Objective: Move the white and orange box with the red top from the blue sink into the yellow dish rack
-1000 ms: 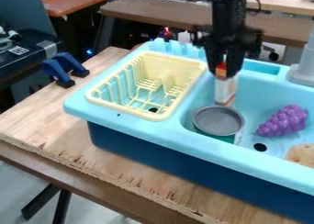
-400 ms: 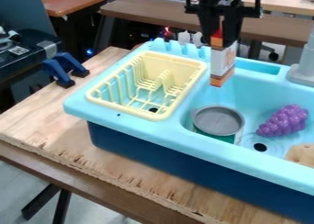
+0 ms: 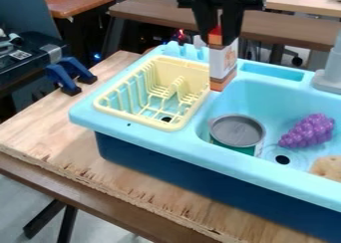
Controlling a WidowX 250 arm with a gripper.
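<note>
1. Fingers (image 3: 231,28) are clamping the upper end of an orange-and-white box (image 3: 223,60).
2. Box is hanging directly below them, long axis near upright, slightly tilted.
3. Yellow rack (image 3: 136,118) is sitting lower and to camera-left of the fingers, its right rim appearing just beside the box.
4. Can (image 3: 237,130) is standing below, slightly camera-right; purple grapes (image 3: 308,131) are lying farther right.

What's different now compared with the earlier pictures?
The tool has risen and shifted left in the view, carrying the small box up from behind the can toward the yellow rack. It hasn't let go. The can, rack and purple grapes stayed put.
</note>
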